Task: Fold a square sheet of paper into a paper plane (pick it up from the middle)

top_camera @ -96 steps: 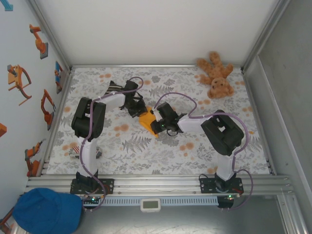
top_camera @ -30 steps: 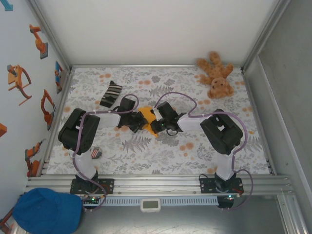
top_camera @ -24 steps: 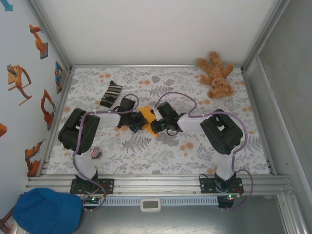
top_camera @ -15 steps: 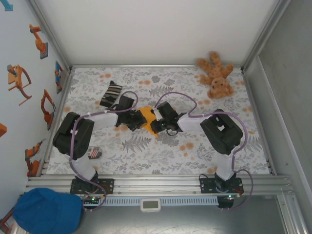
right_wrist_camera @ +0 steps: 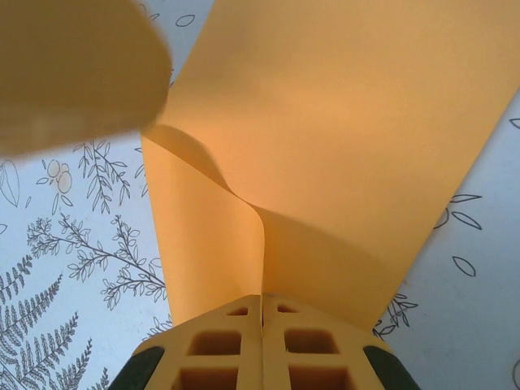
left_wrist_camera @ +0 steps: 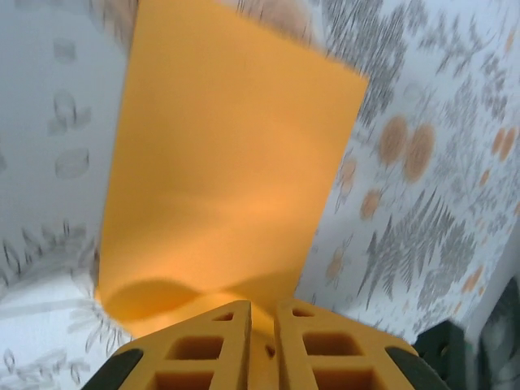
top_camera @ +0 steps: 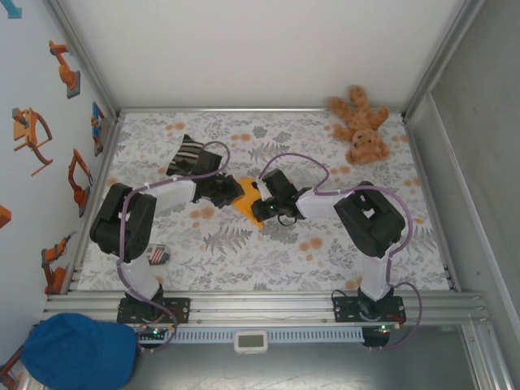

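The square sheet of paper (top_camera: 244,197) is an orange-yellow sheet lying mid-table between my two grippers. My left gripper (top_camera: 230,188) is at its left edge. In the left wrist view the sheet (left_wrist_camera: 236,162) stretches away from the gripper (left_wrist_camera: 262,305), whose jaws stand a narrow gap apart at the sheet's near edge. My right gripper (top_camera: 259,205) is at the sheet's right side. In the right wrist view it (right_wrist_camera: 262,297) is shut on a raised pinch of the paper (right_wrist_camera: 341,146), which curls up into the fingertips. A blurred yellow finger (right_wrist_camera: 73,73) of the left gripper shows at the top left.
A brown teddy bear (top_camera: 360,126) lies at the back right corner. A striped black-and-white sock (top_camera: 185,154) lies behind the left gripper. A small striped object (top_camera: 158,255) sits by the left arm's base. A blue cap (top_camera: 77,351) rests below the table's front rail.
My left gripper has risen slightly above the paper's left edge, and its jaws have parted a little. The right arm and its pinch on the paper have not moved.
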You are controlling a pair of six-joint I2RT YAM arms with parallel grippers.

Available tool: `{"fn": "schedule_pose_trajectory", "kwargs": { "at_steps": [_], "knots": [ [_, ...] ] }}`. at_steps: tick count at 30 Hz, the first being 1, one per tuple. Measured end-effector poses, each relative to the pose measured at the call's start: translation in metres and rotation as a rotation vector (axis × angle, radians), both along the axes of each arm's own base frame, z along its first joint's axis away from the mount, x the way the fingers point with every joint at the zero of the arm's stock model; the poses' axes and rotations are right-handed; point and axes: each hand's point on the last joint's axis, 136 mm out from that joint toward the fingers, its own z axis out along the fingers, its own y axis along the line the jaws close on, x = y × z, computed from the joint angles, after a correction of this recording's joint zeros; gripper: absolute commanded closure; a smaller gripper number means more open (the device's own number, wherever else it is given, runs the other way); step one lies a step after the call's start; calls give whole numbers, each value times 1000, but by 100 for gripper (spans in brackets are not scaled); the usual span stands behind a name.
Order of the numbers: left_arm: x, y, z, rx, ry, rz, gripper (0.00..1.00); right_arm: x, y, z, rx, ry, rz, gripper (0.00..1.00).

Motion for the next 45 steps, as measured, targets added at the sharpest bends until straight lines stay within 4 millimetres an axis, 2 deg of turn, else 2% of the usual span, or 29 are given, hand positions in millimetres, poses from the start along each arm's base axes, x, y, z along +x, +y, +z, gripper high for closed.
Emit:
{"fn": "schedule_pose_trajectory", "kwargs": {
  "at_steps": [4, 8, 11, 38, 43, 45],
  "knots": [
    [27, 6, -5, 19, -2, 21, 85, 0, 0, 0, 0, 0, 0, 100],
    [37, 10, -27, 59, 46, 12, 85, 0, 0, 0, 1, 2, 2, 100],
    [38, 9, -36, 78, 72, -8, 86, -1, 0, 0, 2, 6, 3, 100],
    [40, 8, -39, 93, 81, -44, 90, 2, -4, 1, 4, 19, -18, 100],
    [40, 8, -37, 89, 84, -49, 89, 1, -4, 1, 3, 19, -18, 100],
    [39, 8, -34, 87, 89, -52, 84, 1, -5, 0, 0, 22, -19, 100]
  ]
}}
